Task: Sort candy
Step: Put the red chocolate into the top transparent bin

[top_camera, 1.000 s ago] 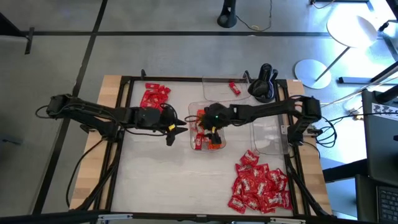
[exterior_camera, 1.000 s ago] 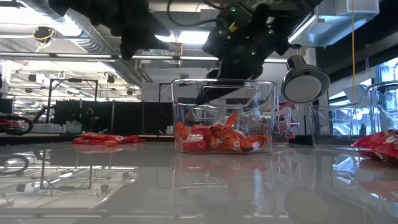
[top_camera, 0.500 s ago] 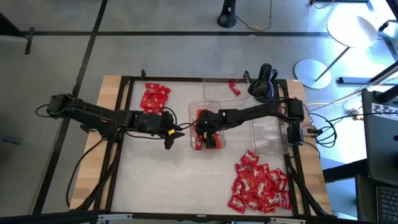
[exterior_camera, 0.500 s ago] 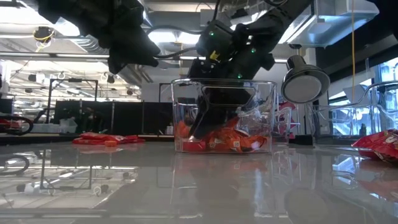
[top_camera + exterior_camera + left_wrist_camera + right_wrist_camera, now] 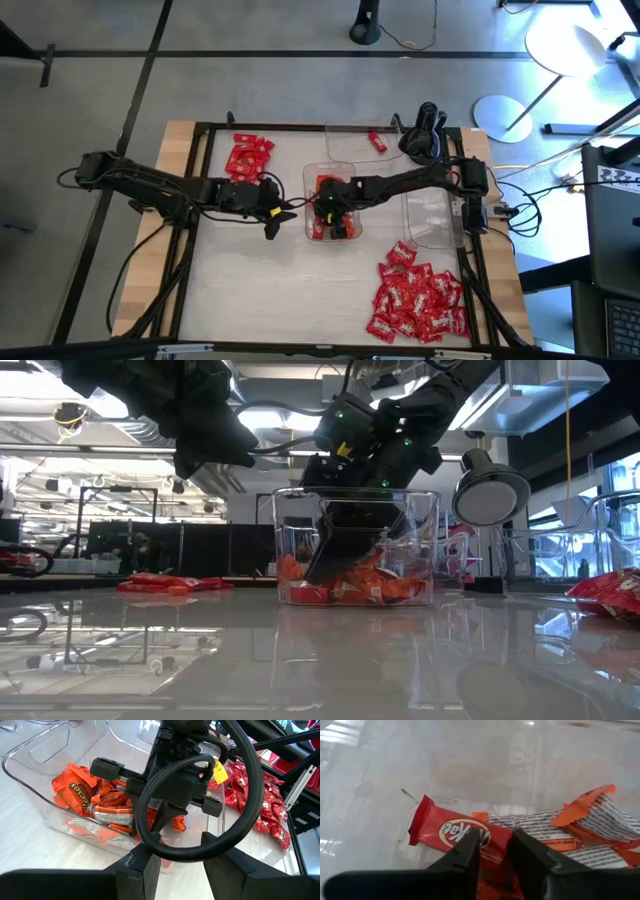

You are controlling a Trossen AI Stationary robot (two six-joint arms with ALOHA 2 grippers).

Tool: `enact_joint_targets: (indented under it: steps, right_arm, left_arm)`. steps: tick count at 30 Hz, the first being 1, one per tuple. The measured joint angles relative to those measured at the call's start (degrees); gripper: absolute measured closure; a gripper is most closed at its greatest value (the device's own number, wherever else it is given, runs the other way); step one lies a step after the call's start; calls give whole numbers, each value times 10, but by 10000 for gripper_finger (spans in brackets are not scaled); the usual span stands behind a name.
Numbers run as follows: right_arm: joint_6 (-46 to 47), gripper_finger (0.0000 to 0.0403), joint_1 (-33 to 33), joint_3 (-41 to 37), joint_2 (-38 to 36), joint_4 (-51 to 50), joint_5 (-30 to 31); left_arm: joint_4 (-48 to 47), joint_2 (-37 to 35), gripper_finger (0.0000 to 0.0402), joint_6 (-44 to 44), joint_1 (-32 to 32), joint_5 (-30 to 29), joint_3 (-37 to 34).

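Note:
A clear tray at the table's middle holds orange candy and a red candy with a white mark. My right gripper reaches down into this tray, closing on the red candy. My left gripper hovers just left of the tray, open, with nothing between its fingers. More red candy lies in a small heap at the far left and a large heap at the near right. My right gripper is about to pinch the red candy between its two fingers at one end. The fingers slant down into the tray from the table's right and lie across the candy. The candy lies flat on the tray's floor and on the orange wrappers beside it.
A second clear tray at the far side holds one red candy. A third clear tray sits to the right of the middle one. A black frame borders the table. Bare white table lies in front of the middle tray.
My right gripper has come down from above the middle tray into it, among the candy, moving slightly toward the table's left. My left gripper has sunk a little beside the tray.

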Motion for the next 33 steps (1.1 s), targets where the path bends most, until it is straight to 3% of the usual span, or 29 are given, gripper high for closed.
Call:
enact_joint_targets:
  steps: [12,33]
  right_arm:
    - [2,399,-1,-1,1,25,19]
    - [1,402,-17,-3,-151,-43,90]
  left_arm:
    - [0,0,271,-13,1,-5,0]
    - [4,0,271,-4,1,-5,0]
